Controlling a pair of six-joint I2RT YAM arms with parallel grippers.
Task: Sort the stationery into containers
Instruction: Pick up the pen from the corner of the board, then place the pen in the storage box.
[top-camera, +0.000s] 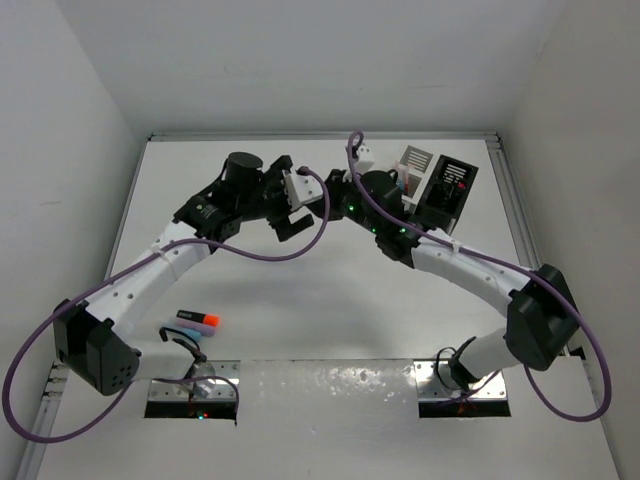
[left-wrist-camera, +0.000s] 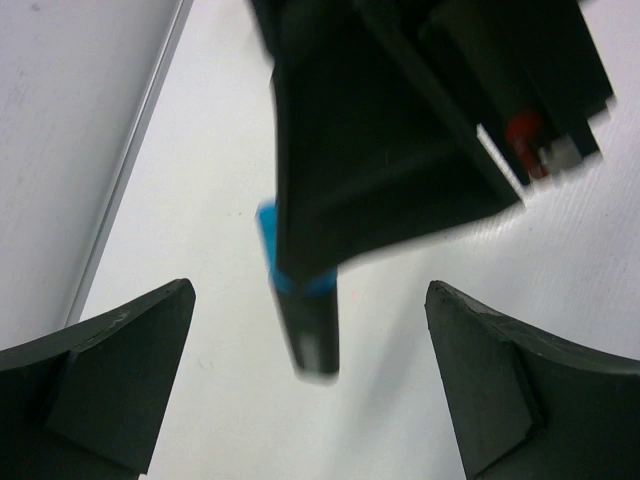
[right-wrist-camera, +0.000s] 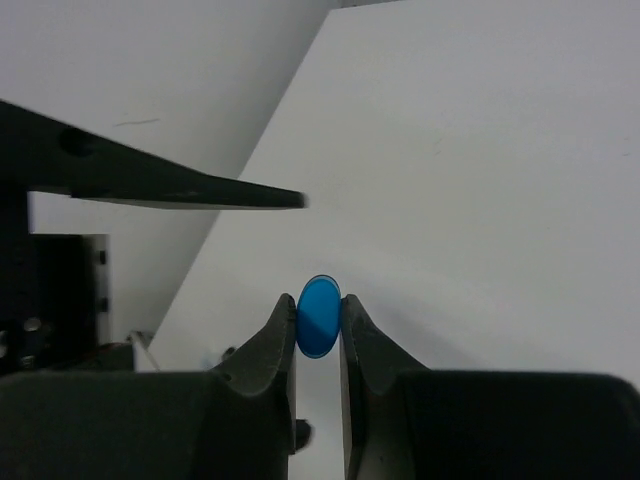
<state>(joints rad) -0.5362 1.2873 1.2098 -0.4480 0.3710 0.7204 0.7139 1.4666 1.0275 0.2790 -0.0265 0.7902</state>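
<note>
Highlighter, blue-bodied, black-ended, sits pinched between right jaws.

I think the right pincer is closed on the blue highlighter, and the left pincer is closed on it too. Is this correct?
Not fully. The left pincer is open: the left wrist view shows its fingers standing wide apart on either side of the blue highlighter, clear of it. The right pincer is indeed closed on the highlighter, as the right wrist view shows.
</note>
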